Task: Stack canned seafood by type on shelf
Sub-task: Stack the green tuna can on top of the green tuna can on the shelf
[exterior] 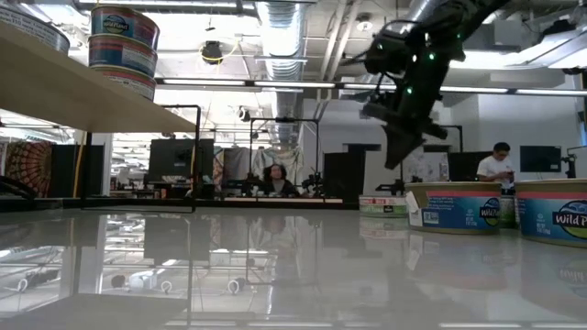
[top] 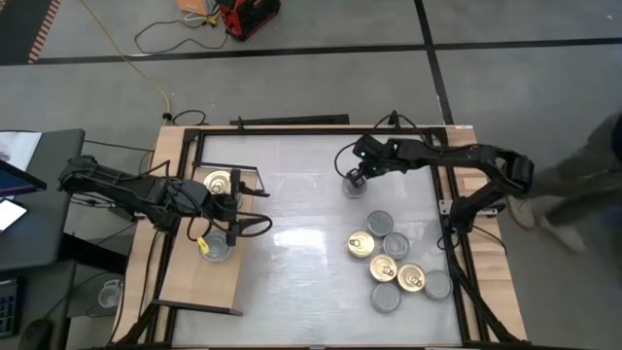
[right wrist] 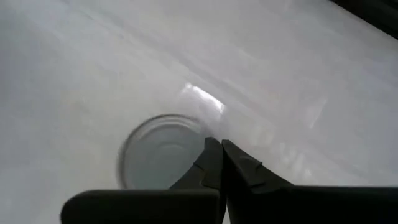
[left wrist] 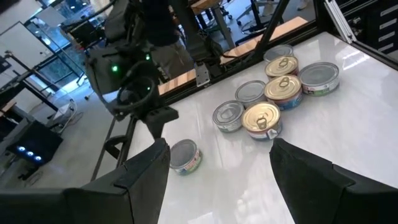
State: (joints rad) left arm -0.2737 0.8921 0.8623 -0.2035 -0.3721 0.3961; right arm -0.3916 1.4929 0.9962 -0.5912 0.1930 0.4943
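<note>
Silver-topped tin (top: 352,184) sits alone at upper centre, nudged apart for pickup; right gripper (top: 359,176) hovers above it, fingers pinched shut, empty. Left gripper (top: 231,216) waits open over the shelf (top: 199,292).

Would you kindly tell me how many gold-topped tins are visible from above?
4. One gold-topped tin sits on the shelf; three lie in the right-hand cluster: left, middle and right. Others may be hidden under stacks.

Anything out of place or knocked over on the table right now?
One silver-topped tin sits alone on the white table, apart from the cluster of tins nearer the right edge, directly under the shut right gripper. It stands flat, undamaged. Nothing is spilled or tipped; the shelf stacks look tidy.
</note>
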